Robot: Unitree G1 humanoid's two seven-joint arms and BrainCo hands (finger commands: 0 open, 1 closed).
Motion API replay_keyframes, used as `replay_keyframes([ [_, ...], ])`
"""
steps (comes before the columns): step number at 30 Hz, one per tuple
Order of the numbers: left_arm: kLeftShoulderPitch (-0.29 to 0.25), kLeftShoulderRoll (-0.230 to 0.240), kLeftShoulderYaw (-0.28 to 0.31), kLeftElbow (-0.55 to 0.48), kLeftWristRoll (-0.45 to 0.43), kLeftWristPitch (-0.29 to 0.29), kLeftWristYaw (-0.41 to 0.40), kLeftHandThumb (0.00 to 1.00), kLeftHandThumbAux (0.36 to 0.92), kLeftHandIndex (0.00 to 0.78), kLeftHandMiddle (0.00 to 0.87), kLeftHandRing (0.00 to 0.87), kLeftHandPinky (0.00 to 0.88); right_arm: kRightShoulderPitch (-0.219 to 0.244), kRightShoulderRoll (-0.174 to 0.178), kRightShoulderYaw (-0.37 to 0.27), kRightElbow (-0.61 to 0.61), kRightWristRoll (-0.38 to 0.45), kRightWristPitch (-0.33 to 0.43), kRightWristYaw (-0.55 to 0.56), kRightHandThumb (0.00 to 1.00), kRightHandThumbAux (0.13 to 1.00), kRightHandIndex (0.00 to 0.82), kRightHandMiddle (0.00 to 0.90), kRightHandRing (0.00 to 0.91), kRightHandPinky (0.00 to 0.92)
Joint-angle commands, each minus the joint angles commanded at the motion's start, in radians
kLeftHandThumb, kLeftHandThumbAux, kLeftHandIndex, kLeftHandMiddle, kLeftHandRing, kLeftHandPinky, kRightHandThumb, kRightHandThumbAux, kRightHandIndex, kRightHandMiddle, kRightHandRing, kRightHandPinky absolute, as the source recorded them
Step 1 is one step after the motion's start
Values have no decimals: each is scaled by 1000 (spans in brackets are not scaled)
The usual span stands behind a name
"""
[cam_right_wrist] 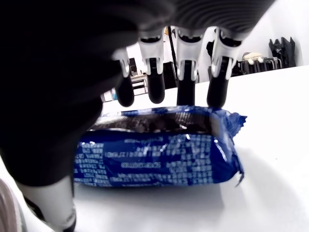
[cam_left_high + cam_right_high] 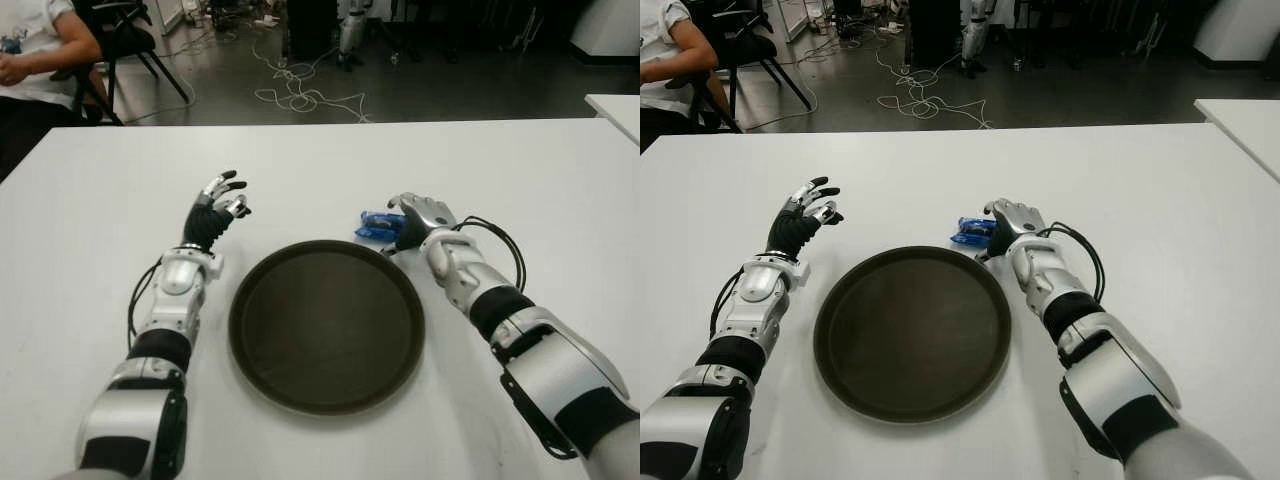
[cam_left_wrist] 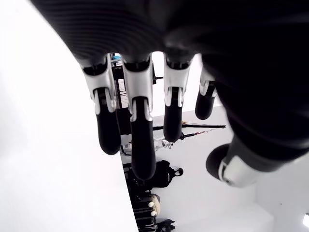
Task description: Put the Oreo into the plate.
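eye views: Oreo pack [image 2: 378, 226] lies on the white table [image 2: 520, 180], just beyond the far right rim of the dark round plate [image 2: 326, 325], which holds nothing.
right hand [image 2: 420, 222]: over the pack, palm down.
left hand [image 2: 218, 205]: left of the plate, raised, idle.
left wrist view: fingers [image 3: 139, 140] hang loose, holding nothing.
right wrist view: four fingertips [image 1: 186, 92] come down on the pack's far top edge; thumb is off to the side, no pinch closed. Pack lies flat on the table, not lifted.
look: blue glossy wrapper, white print, crimped end, dark biscuits showing.
handling (judgement): light, slick film, biscuits crush easily. Grip across the long sides at mid-length, gently.
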Motion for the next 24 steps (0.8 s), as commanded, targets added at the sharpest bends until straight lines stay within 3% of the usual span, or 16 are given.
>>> replay_keyframes([
  [13,1,0,1,2,-4,-6,-2,1000,646,137,227,456,370,-9,-9,22,8,-15,4,-10,0,759,260,256,283,314],
  [17,1,-1,0,3,-3,-6,1,1000,646,137,231,453,374,-9,-14,26,6,-13,1,-4,0,758,293,278,309,341],
  [24,4,-3,1,-5,-5,-5,4,1000,647,148,226,452,361,-11,-14,35,6,-12,9,15,0,752,256,266,301,324],
])
